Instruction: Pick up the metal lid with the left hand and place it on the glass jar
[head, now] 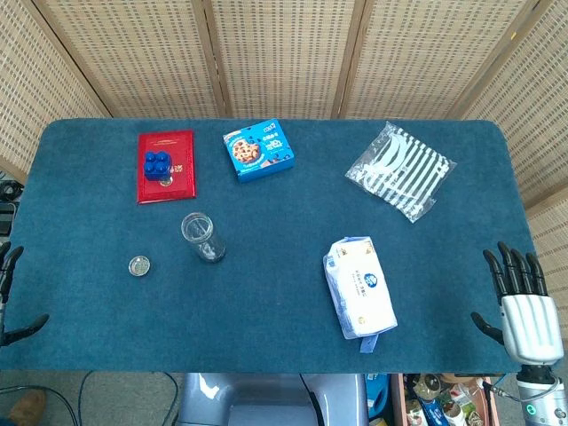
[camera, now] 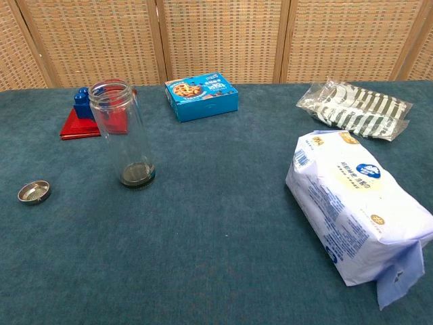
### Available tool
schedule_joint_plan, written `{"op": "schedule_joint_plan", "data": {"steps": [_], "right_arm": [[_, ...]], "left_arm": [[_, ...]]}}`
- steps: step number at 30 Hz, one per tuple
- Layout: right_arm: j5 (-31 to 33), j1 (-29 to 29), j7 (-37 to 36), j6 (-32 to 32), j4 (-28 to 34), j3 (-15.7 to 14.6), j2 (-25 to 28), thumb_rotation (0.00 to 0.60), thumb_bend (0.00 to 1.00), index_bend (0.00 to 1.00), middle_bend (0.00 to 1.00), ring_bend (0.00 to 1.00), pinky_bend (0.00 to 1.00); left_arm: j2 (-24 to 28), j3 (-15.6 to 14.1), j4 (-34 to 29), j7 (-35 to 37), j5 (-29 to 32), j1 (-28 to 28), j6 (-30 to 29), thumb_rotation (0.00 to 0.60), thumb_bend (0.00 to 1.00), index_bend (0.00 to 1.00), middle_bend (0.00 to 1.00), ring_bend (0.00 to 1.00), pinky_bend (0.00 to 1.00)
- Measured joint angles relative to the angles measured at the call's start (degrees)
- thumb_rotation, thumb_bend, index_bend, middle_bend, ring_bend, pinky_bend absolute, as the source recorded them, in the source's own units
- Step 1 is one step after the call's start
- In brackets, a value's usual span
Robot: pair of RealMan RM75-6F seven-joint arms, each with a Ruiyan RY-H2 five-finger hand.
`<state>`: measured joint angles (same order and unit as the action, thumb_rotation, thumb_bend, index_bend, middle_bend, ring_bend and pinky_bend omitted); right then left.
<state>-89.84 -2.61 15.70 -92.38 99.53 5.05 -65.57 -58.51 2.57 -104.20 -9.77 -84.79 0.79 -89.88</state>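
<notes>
At the table's left edge my left hand (head: 11,297) waits empty, fingers spread, the metal lid (head: 139,264) lying rightward, short of the upright glass jar (head: 202,236).

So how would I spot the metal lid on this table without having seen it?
Start at the blue table and find the upright glass jar on its left half. The lid lies flat on the cloth to the jar's left, apart from it. It is the only small, round, silvery thing there.
</notes>
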Motion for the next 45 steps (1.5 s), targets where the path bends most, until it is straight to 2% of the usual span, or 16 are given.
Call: {"op": "schedule_joint_plan", "data": {"steps": [9, 16, 18, 20, 21, 25, 34, 45], "right_arm": [[0.1, 0.0, -0.2, 0.2, 0.2, 0.1, 0.1, 0.6, 0.0, 0.0, 0.0, 0.0, 0.0], [0.5, -0.1, -0.8, 0.4, 0.3, 0.5, 0.3, 0.6, 0.0, 0.0, 0.0, 0.0, 0.0], [0.7, -0.1, -1.0, 0.6, 0.2, 0.5, 0.4, 0.6, 0.0, 0.0, 0.0, 0.0, 0.0], [1.1, -0.2, -1.4, 0.9, 0.1, 0.6, 0.5, 0.6, 0.0, 0.0, 0.0, 0.0, 0.0], [1.2, -0.2, -1.8, 1.0, 0.1, 0.6, 0.6, 0.6, 0.0, 0.0, 0.0, 0.0, 0.0], [1.6, -0.3, -3.0, 1.3, 0.0, 0.8, 1.1, 0.6, 0.0, 0.0, 0.0, 0.0, 0.0], [2.7, -0.4, -4.8, 2.0, -0.1, 1.2, 1.7, 0.6, 0.0, 0.0, 0.0, 0.0, 0.0], [3.7, -0.7, -5.1, 2.8, -0.4, 1.4, 1.8, 0.6, 0.0, 0.0, 0.0, 0.0, 0.0]], "left_arm": [[0.1, 0.1, 0.2, 0.5, 0.1, 0.5, 1.0, 0.6, 0.11, 0.0, 0.0, 0.0, 0.0], [-0.8, 1.6, 2.5, 1.4, 2.4, 4.9, 8.4, 0.6, 0.11, 0.0, 0.0, 0.0, 0.0], [-1.2, 2.1, 3.6, 1.6, 3.2, 6.7, 11.3, 0.6, 0.11, 0.07, 0.0, 0.0, 0.0], [-2.1, 2.6, 4.8, 1.8, 4.2, 9.1, 15.4, 0.6, 0.16, 0.23, 0.0, 0.0, 0.0], [-2.7, 2.9, 5.6, 1.8, 4.8, 10.4, 17.5, 0.6, 0.19, 0.28, 0.0, 0.0, 0.0], [-7.2, 4.5, 11.7, 0.6, 10.2, 16.5, 27.2, 0.6, 0.32, 0.39, 0.0, 0.0, 0.0], [-16.9, 6.8, 22.8, -3.7, 20.3, 23.9, 34.8, 0.6, 0.38, 0.42, 0.0, 0.0, 0.0], [-21.3, 5.9, 26.9, -4.2, 21.5, 25.6, 36.2, 0.6, 0.38, 0.47, 0.0, 0.0, 0.0]]}}
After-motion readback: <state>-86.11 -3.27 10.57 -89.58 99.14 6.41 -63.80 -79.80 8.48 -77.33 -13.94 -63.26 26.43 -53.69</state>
